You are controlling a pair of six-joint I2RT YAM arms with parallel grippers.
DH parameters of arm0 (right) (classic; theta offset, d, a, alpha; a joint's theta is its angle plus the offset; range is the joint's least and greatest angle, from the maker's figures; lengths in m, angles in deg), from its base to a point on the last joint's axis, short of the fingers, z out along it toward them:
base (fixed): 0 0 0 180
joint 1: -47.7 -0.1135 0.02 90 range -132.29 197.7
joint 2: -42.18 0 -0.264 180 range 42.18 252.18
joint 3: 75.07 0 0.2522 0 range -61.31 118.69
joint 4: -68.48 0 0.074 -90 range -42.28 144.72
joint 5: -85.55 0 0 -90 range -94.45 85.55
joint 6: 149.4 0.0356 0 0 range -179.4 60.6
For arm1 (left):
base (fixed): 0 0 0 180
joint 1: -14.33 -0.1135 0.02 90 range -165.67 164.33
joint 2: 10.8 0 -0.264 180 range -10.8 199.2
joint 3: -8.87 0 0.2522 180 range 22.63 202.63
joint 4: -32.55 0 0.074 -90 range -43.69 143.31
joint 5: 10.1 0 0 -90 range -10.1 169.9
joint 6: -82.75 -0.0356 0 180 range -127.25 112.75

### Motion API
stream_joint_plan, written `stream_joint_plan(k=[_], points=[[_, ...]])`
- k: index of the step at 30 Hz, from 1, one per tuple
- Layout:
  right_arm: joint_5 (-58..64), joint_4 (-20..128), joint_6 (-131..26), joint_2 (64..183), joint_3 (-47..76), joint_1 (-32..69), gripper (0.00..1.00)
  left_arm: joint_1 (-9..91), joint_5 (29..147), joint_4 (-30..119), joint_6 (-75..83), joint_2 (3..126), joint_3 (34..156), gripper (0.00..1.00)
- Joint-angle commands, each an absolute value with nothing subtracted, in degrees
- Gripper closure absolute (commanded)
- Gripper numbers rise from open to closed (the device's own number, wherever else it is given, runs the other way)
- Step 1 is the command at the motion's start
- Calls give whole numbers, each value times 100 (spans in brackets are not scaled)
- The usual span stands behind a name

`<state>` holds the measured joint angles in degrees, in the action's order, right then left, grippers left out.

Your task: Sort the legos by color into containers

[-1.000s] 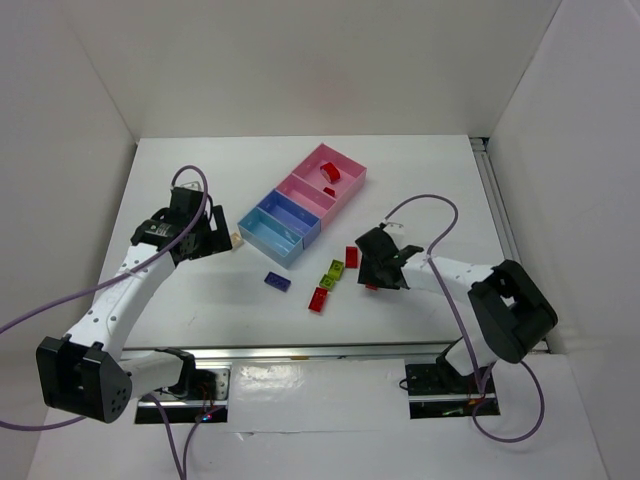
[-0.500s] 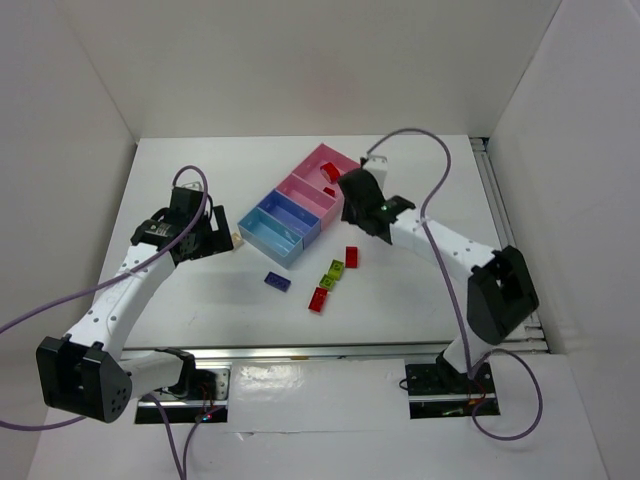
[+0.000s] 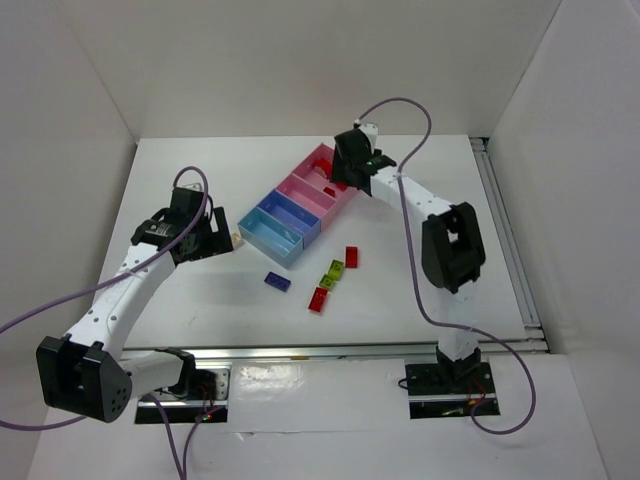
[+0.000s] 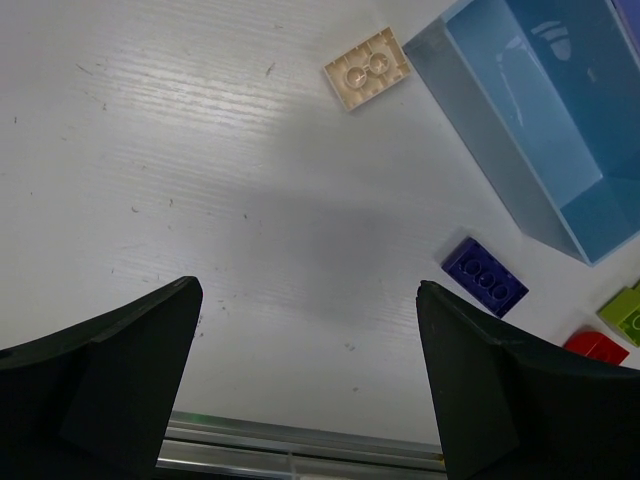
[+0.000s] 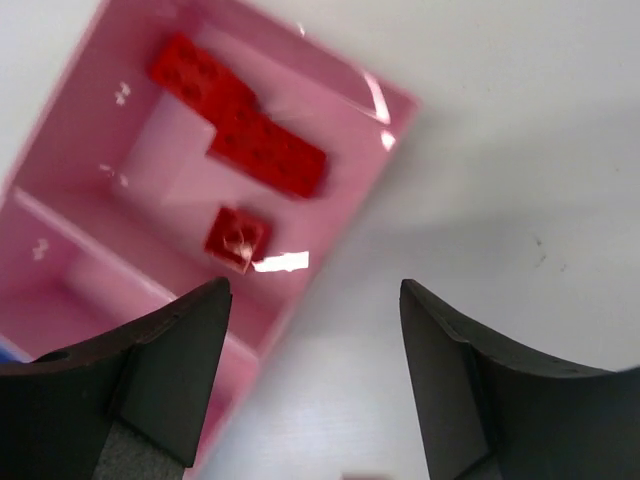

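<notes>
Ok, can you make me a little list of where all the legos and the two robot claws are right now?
trays: four joined in a row, two pink trays, two light blue trays
far pink tray: red legos inside
on the table: two loose red legos, two lime-green legos, purple lego, tan lego
left gripper: open, empty, above the table near the tan lego
right gripper: open, empty, over the far pink tray
</notes>
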<state>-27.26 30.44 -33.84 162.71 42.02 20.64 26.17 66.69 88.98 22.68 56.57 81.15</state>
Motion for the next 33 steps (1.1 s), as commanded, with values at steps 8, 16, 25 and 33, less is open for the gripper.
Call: stream_joint_plan(k=[8, 16, 25, 33], points=[[-2309, 3450, -2838, 12693, -292, 1572, 12, 2637, 6504, 8911, 2201, 5661, 8397, 0], [-1350, 4047, -2680, 12734, -1148, 1387, 8, 2637, 6557, 8797, 2693, 5661, 8231, 0], [-1640, 4241, -2785, 13805, -419, 1334, 12, 2637, 6663, 8797, 2641, 5714, 8230, 0], [-2167, 4127, -2653, 14176, -128, 1229, 40, 2637, 6663, 8797, 2588, 5714, 8230, 0]])
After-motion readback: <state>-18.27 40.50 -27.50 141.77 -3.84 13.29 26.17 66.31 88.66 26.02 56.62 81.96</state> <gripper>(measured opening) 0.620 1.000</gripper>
